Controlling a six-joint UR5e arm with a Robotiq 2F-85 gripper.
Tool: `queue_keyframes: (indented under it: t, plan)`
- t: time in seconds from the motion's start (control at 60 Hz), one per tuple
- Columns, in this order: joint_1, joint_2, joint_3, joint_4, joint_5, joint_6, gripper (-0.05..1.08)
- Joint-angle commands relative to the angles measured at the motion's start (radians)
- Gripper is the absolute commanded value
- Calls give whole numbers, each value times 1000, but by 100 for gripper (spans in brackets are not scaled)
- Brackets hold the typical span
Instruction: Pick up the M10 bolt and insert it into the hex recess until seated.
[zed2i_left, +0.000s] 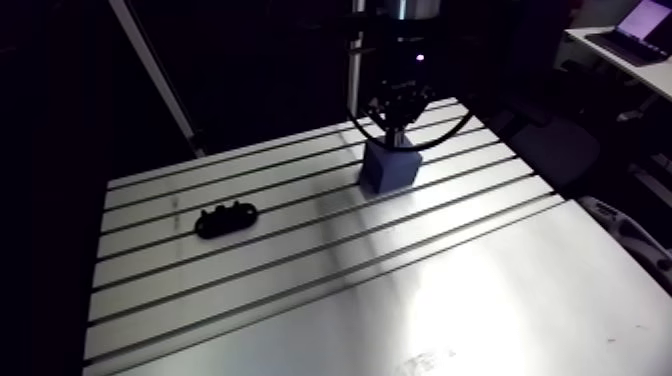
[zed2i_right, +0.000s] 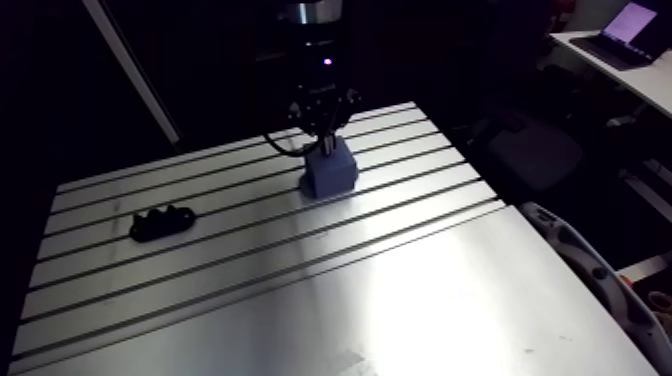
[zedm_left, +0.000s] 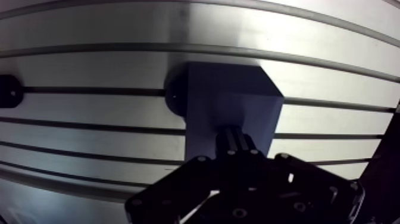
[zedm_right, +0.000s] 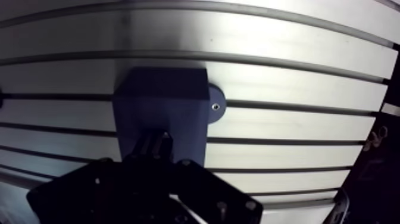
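Observation:
A blue block (zed2i_left: 390, 166) stands on the slotted aluminium table (zed2i_left: 300, 300), toward its far side. In the arm view my gripper (zed2i_left: 400, 122) hangs straight down over the block's top. The wrist view shows the block (zedm_left: 229, 101) right under and ahead of the gripper (zedm_left: 235, 156). Its fingers are drawn close together over the block's top face. The hex recess is hidden beneath the fingers.
A small black fixture (zed2i_left: 226, 218) lies on the table left of the block, and its end shows off to one side in the wrist view (zedm_left: 7, 90). A round foot with a screw (zedm_right: 214, 107) juts from the block's base. T-slots run across the table.

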Motion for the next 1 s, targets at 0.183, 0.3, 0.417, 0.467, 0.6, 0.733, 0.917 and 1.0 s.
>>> queue_keyframes:
  t: [0.183, 0.3, 0.417, 0.467, 0.6, 0.733, 0.917, 1.0]
  plan:
    - [0, 0, 1, 0, -1, -4, 105]
    - [0, 0, 1, 0, -1, -5, 105]
    - [0, 0, 1, 0, -1, -5, 105]
    - [0, -1, 1, 0, -1, -5, 105]
    - [0, -1, 2, 1, -1, -5, 105]
    - [-2, -1, 2, 1, -1, -5, 105]
    - [-2, -4, 2, 2, -1, -5, 105]
    - [-2, -6, 2, 2, 1, -5, 105]
